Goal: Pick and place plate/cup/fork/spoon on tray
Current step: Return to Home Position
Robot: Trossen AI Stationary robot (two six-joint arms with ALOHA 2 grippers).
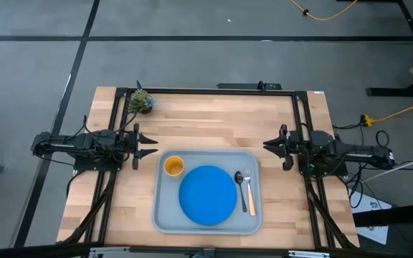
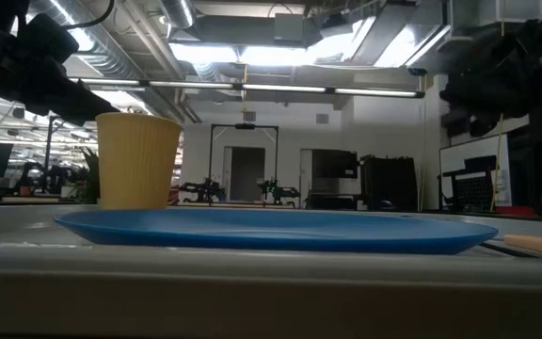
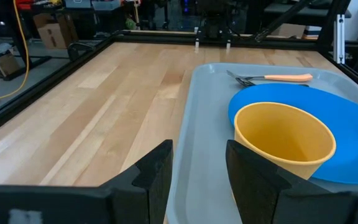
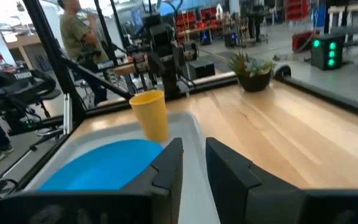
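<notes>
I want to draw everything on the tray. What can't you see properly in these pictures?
High view: spoon and fork too small to show detail.
Low view: the plate hides the spoon; the picture's edge cuts off the fork.
Left wrist view: the cup covers part of the plate.

Showed pale wooden planks, smooth and satin-finished, across the table (image 1: 214,122), edged by dark matt metal rails (image 1: 214,91). Carried a smooth, matt grey-blue tray (image 1: 162,215) of what looked like plastic, with a bright blue plate (image 1: 206,195) of soft, even sheen on it and, at the tray's far left corner, an orange-yellow cup (image 1: 174,166), finely ribbed on its outer wall and matt inside. Lay right of the plate: a fork (image 1: 250,199) with shiny silver metal tines and a smooth, matt tan handle, and a dark all-metal spoon (image 1: 239,178) with a dull gleam.
</notes>
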